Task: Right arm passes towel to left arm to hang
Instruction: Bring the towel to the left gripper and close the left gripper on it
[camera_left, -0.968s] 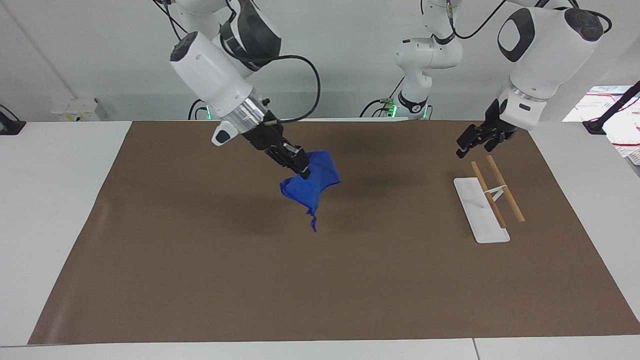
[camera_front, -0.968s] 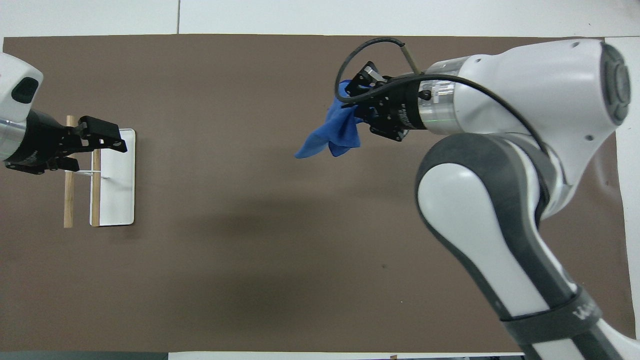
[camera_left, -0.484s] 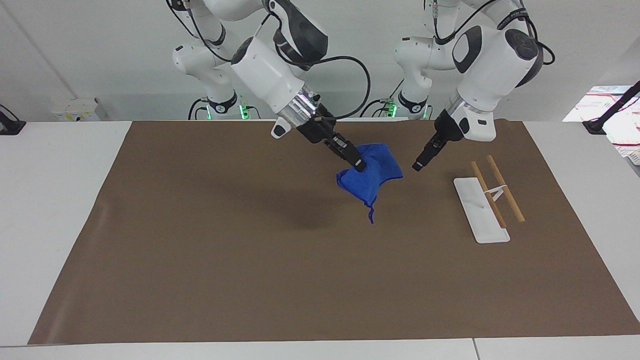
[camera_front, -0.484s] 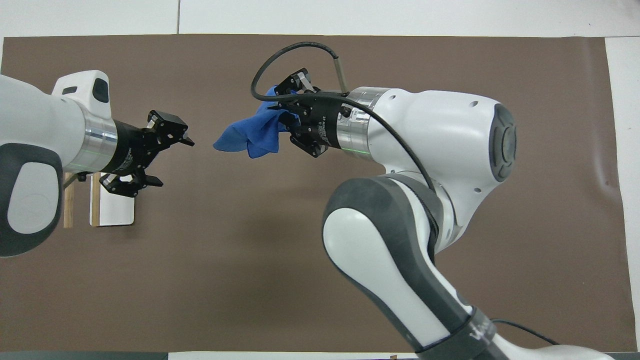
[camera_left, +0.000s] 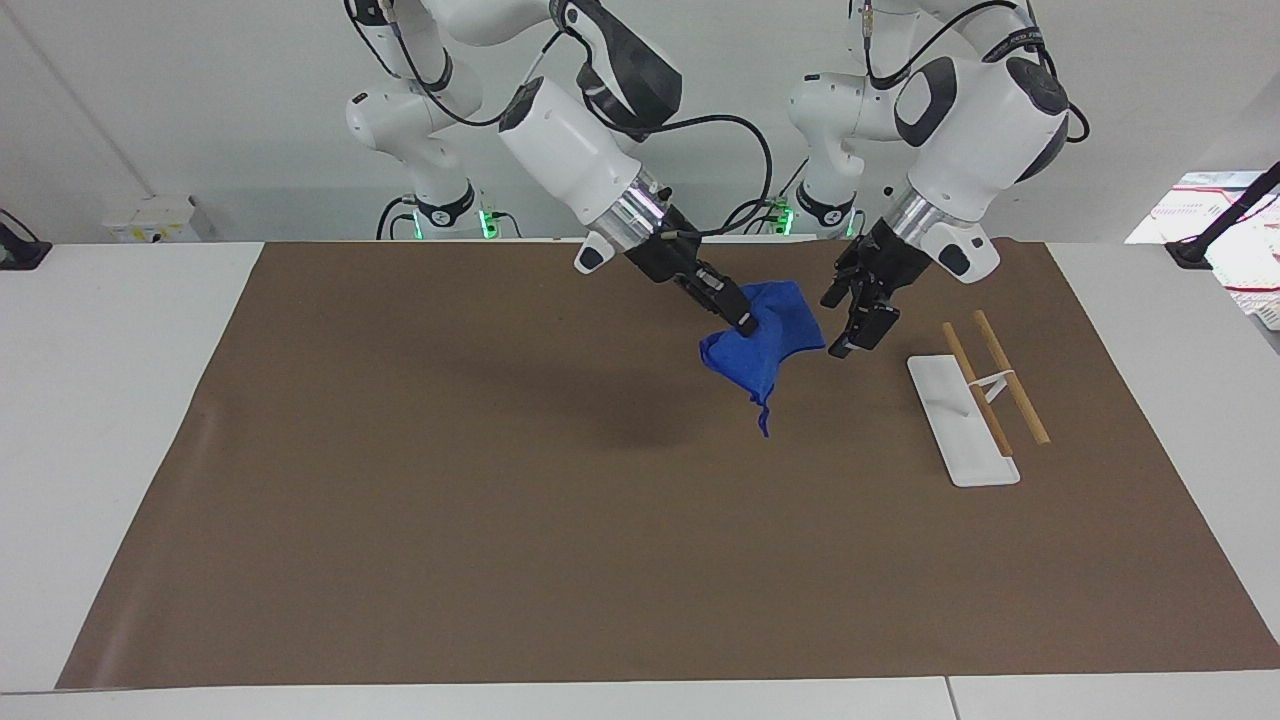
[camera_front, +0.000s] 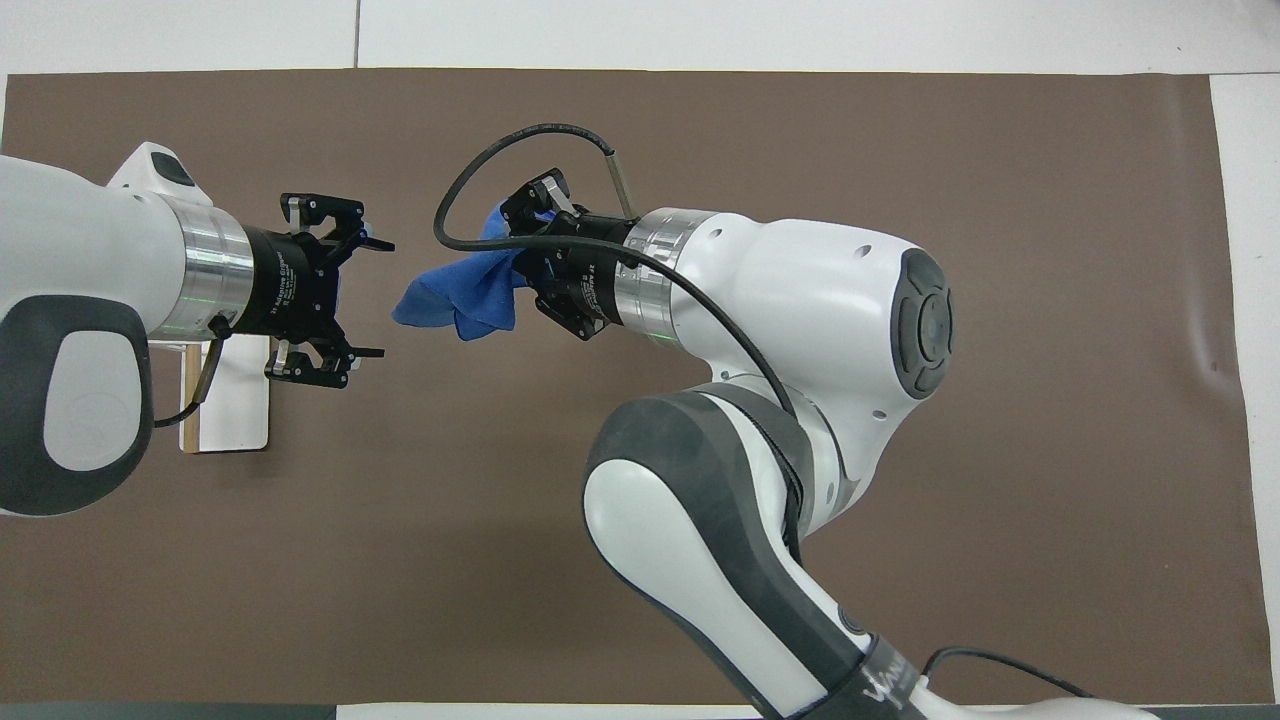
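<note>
The bright blue towel (camera_left: 768, 340) hangs bunched in the air over the brown mat, a narrow corner of it dangling below. My right gripper (camera_left: 745, 322) is shut on the towel's upper part; in the overhead view the right gripper (camera_front: 522, 255) holds the towel (camera_front: 455, 295) out toward the left arm. My left gripper (camera_left: 852, 318) is open and empty, its jaws spread wide and facing the towel from the rack's side, just short of the cloth; it also shows in the overhead view (camera_front: 372, 298).
A white-based rack (camera_left: 962, 425) with two wooden rods (camera_left: 1012, 378) lies on the mat (camera_left: 400, 500) at the left arm's end. In the overhead view the left arm covers most of the rack (camera_front: 238, 405).
My right arm has carried the towel toward the left arm's end. My left gripper has left its spot over the rack, come in to the towel and turned its open jaws toward it.
</note>
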